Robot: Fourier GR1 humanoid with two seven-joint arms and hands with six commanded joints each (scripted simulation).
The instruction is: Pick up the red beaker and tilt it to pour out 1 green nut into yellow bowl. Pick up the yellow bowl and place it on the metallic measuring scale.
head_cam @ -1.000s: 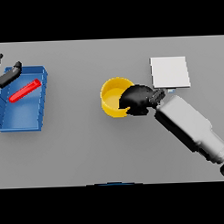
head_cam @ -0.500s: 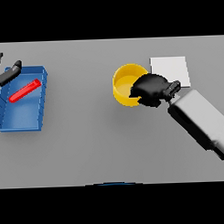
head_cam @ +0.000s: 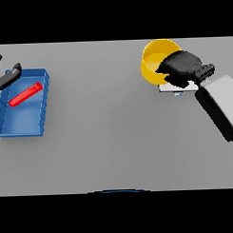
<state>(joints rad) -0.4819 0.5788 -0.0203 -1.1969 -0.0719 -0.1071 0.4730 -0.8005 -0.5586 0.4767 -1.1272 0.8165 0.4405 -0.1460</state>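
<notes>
The yellow bowl [head_cam: 153, 64] hangs near the table's far right, with my right hand [head_cam: 181, 67] shut on its right rim. Under the hand and bowl shows only a sliver of the light metallic scale [head_cam: 177, 89]. The red beaker [head_cam: 25, 94] lies on its side in a blue tray [head_cam: 22, 122] at the left. My left hand [head_cam: 4, 77] hovers at the tray's far left corner, fingers relaxed, holding nothing. I cannot see any green nut inside the bowl.
Grey table [head_cam: 104, 128] spreads between the blue tray and the scale. My right forearm [head_cam: 221, 105] crosses the right side from the lower right.
My right hand has carried the yellow bowl rightward and away, from the table's middle to over the scale, which is now mostly covered. The left hand, tray and beaker have not moved.
</notes>
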